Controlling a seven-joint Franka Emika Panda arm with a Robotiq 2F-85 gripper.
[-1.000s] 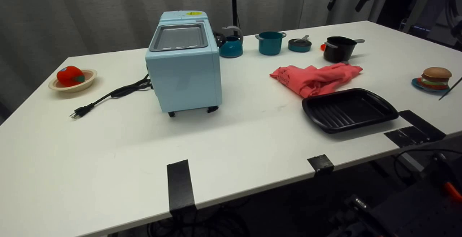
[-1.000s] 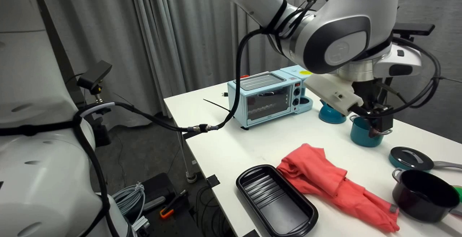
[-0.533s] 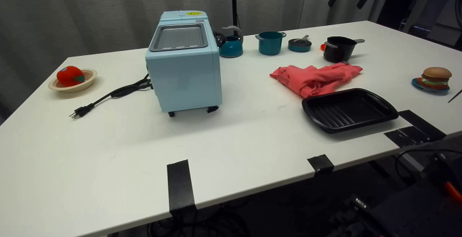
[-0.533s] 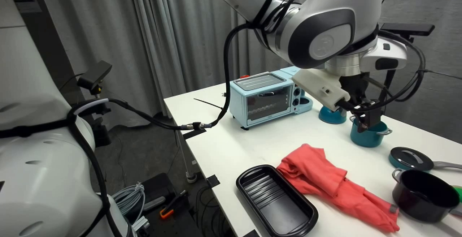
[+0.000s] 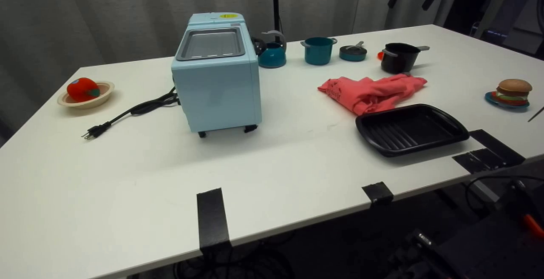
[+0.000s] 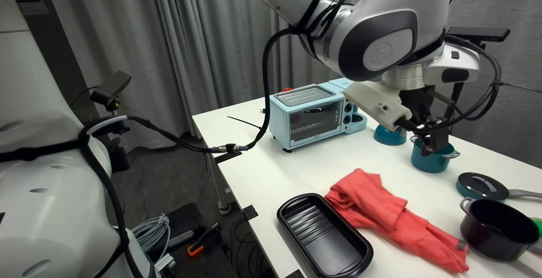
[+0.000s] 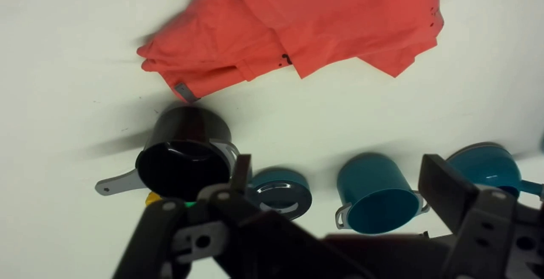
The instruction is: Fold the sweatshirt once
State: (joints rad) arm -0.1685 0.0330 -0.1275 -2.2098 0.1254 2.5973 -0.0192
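Observation:
The coral-red sweatshirt [image 6: 377, 210] lies rumpled on the table beside the black grill pan [image 6: 326, 235]. It also shows in another exterior view [image 5: 369, 94]. In the wrist view the sweatshirt [image 7: 323, 19] fills the top, cut off by the frame edge; a wider layer overlaps a narrower end with a grey tag. My gripper [image 7: 338, 177] is open, with nothing between its fingers. It hangs in the air well above the table, apart from the sweatshirt. The gripper also shows in both exterior views [image 5: 409, 3] [image 6: 432, 146].
A black pot [image 7: 187, 155] stands close to the sweatshirt's tagged end. A teal lidded pan [image 7: 280, 192], teal pot [image 7: 378, 194] and teal kettle [image 7: 488, 166] stand in a row. A light-blue toaster oven [image 5: 216, 87] and a toy burger [image 5: 513, 92] are on the table.
The arm and gripper have shifted left in the exterior view that shows the arm, and slightly up in the other. They are almost still over the last half second. The sweatshirt has not moved.

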